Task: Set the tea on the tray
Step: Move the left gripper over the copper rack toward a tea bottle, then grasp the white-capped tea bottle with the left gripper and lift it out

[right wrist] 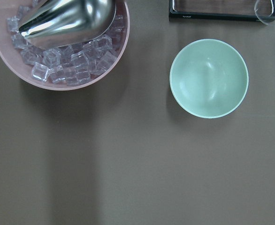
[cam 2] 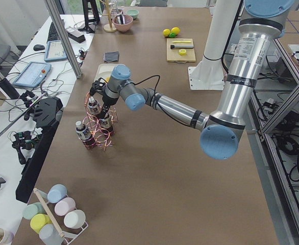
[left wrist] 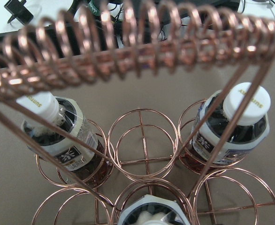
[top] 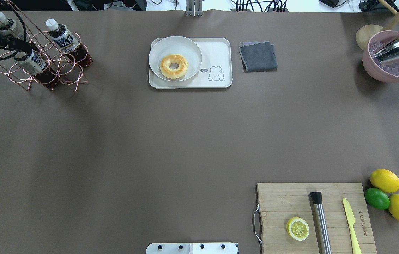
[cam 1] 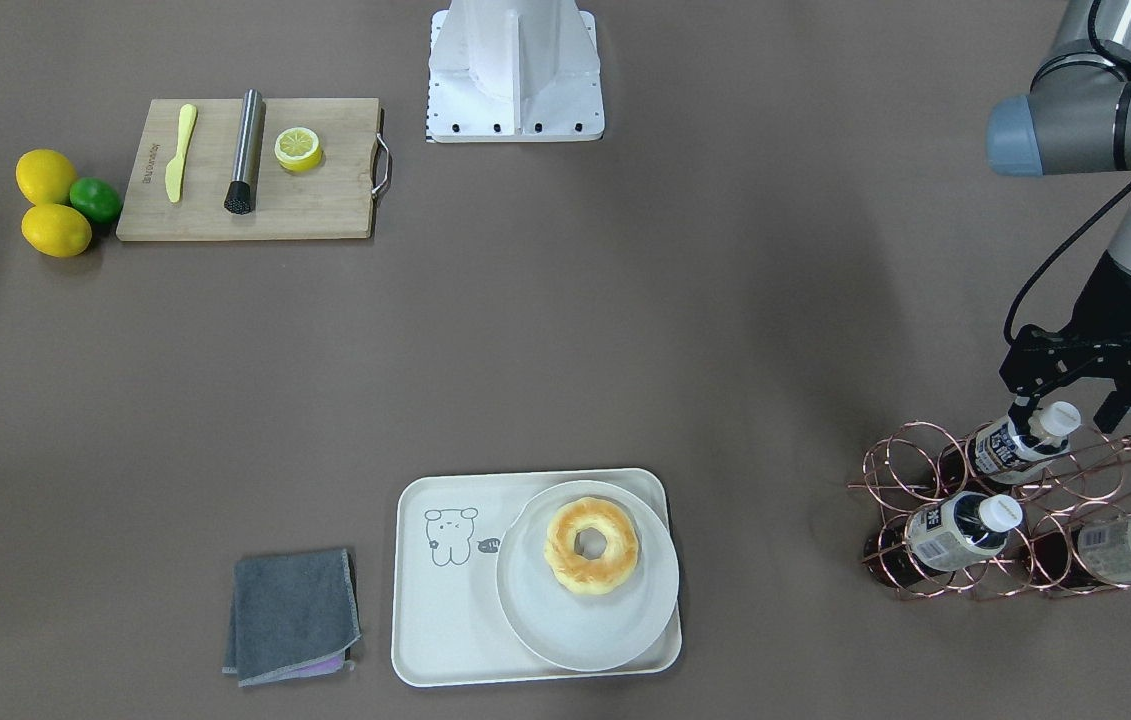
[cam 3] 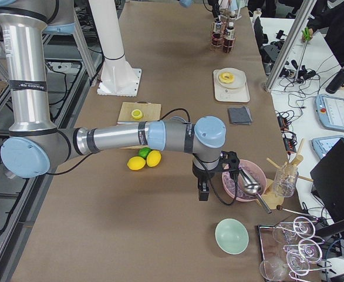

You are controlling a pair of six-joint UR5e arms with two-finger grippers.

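Note:
Three tea bottles lie in a copper wire rack (cam 1: 885, 480). The tea bottle (cam 1: 1005, 447) nearest the robot shows a dark navy-and-white label and a white cap. My left gripper (cam 1: 1068, 412) is open, with its black fingers on either side of that cap and apart from it. In the left wrist view that cap (left wrist: 151, 216) is at the bottom edge, with no fingers showing. The cream tray (cam 1: 435, 620) with the bear drawing also shows in the overhead view (top: 220, 53). My right gripper (cam 3: 202, 191) hangs by the pink bowl, and it is open.
A round plate (cam 1: 615, 630) with a donut (cam 1: 591, 546) fills half the tray. A grey cloth (cam 1: 292, 615) lies beside it. A cutting board (cam 1: 315, 210) holds a knife, muddler and lemon half. A pink ice bowl (top: 393, 70) and green bowl (right wrist: 209, 78) stand on the robot's right.

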